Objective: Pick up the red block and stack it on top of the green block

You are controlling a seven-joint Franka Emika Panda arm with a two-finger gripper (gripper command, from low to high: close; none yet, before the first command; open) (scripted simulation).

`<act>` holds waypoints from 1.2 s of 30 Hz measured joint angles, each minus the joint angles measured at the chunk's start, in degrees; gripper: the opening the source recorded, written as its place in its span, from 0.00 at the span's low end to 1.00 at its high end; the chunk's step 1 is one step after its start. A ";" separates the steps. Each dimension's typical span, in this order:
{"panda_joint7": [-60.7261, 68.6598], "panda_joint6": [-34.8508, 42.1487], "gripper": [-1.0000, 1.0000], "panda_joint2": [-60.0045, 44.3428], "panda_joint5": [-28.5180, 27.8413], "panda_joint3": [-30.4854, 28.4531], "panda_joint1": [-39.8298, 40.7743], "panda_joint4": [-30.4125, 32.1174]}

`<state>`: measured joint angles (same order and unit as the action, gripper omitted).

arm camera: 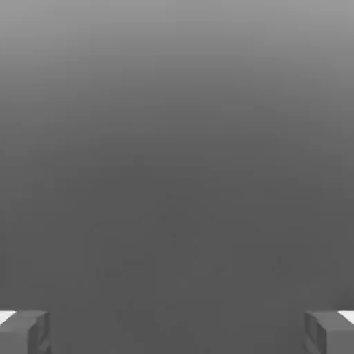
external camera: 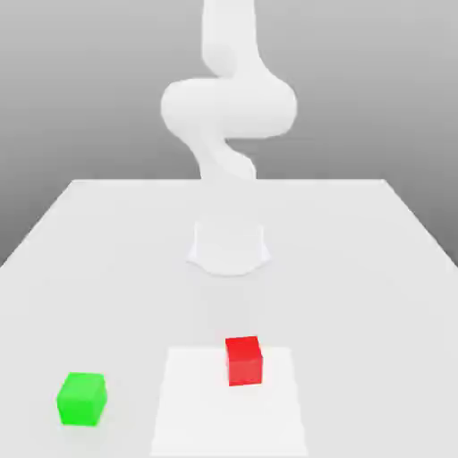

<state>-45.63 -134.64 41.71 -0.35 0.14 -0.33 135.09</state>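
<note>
Pale bench (external camera: 358, 295), gray backdrop. Gripper (arm camera: 177, 333) released, fingers wide apart. Red block (external camera: 243, 361) on white patch (external camera: 206, 420); green block (external camera: 81, 399) on bench, toward exterior view's left.

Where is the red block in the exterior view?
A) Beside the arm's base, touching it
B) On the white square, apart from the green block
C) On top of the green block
B: the red block sits on the white square, with bare table between that square and the green block.
</note>
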 joint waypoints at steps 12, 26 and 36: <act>2.12 -16.39 0.50 -24.13 -0.66 0.58 -1.24 18.26; 4.03 -38.43 0.00 -53.13 -0.13 0.27 -2.59 26.56; 4.10 -32.83 0.00 -46.58 0.06 0.68 -2.27 27.50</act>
<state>-41.53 -167.47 -4.87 -0.29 0.82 -2.60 162.59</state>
